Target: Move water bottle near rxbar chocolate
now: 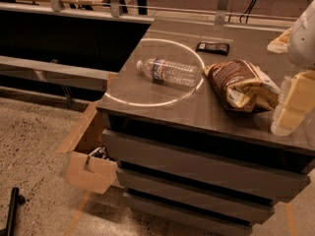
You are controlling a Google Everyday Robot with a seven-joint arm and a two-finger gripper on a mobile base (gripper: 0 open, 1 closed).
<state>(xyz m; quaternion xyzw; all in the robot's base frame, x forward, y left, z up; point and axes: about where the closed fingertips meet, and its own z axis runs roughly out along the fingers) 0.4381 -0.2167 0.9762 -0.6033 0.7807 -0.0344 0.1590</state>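
Note:
The water bottle (170, 72) lies on its side on the dark counter (162, 107), with its white cap pointing left. The rxbar chocolate (212, 47), a small black bar, lies flat farther back, to the right of the bottle. My gripper (290, 107) hangs at the right edge of the view, over the counter's front right part. It is to the right of the snack bag and well apart from the bottle. It holds nothing that I can see.
A big brown-and-cream snack bag (241, 85) lies between the bottle and my gripper. A pale finger of my gripper shows at the back right. The counter has drawers (197, 166) below. An open cardboard box (91, 168) stands on the floor at the left.

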